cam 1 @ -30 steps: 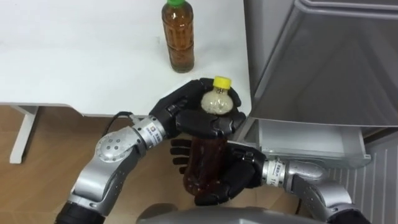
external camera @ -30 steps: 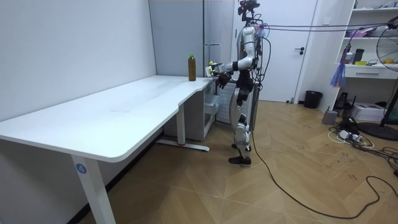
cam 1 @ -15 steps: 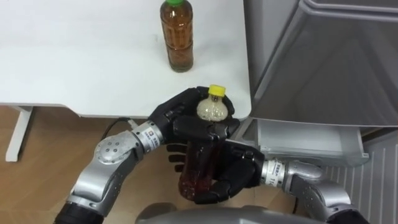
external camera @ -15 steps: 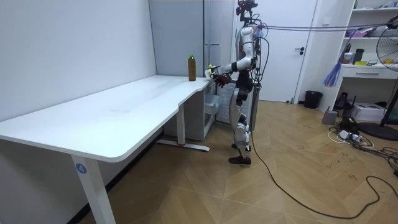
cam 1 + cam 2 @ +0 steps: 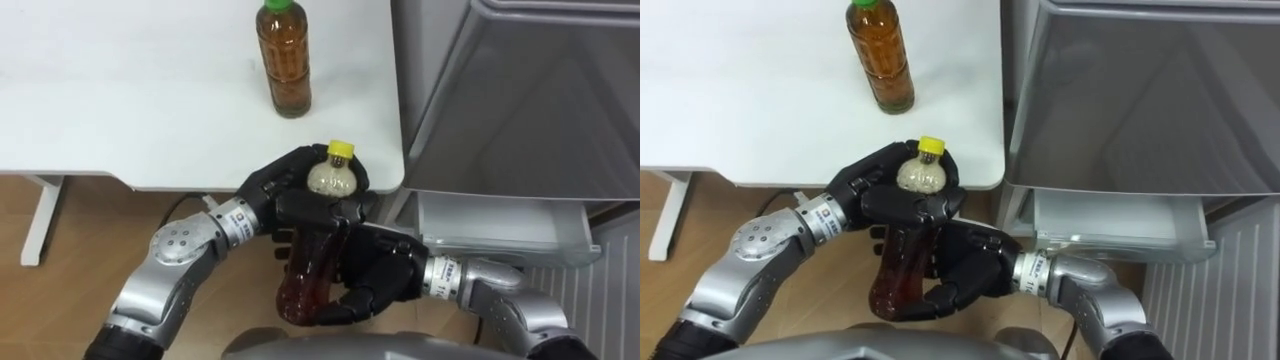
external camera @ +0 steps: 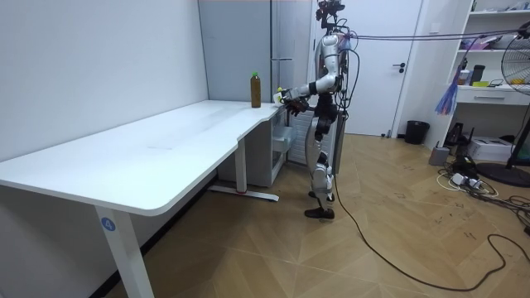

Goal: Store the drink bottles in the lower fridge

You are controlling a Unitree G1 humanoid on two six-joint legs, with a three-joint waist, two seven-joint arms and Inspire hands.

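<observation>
I hold a dark-brown drink bottle with a yellow cap (image 5: 313, 255) (image 5: 907, 245) in front of my body, just off the white table's (image 5: 120, 90) near corner. My left hand (image 5: 300, 195) (image 5: 890, 195) is curled round its neck and shoulder. My right hand (image 5: 375, 285) (image 5: 965, 270) is open beside its lower body, not yet closed round it. A second bottle of amber tea with a green cap (image 5: 283, 58) (image 5: 880, 55) stands upright on the table near its right edge. The grey fridge (image 5: 520, 100) (image 5: 1130, 90) stands to my right. In the room view I stand at the table's far end by the fridge (image 6: 286, 50).
The fridge's lower drawer front (image 5: 495, 230) sticks out just right of my hands. A white table leg (image 5: 40, 215) rises from the wooden floor at the left. In the room view a fan (image 6: 517, 62), a shelf and a small bin (image 6: 416, 132) stand further off.
The held bottle has tilted and sunk a little toward me and the left, with my left hand still on it. The tea bottle on the table has stayed put.
</observation>
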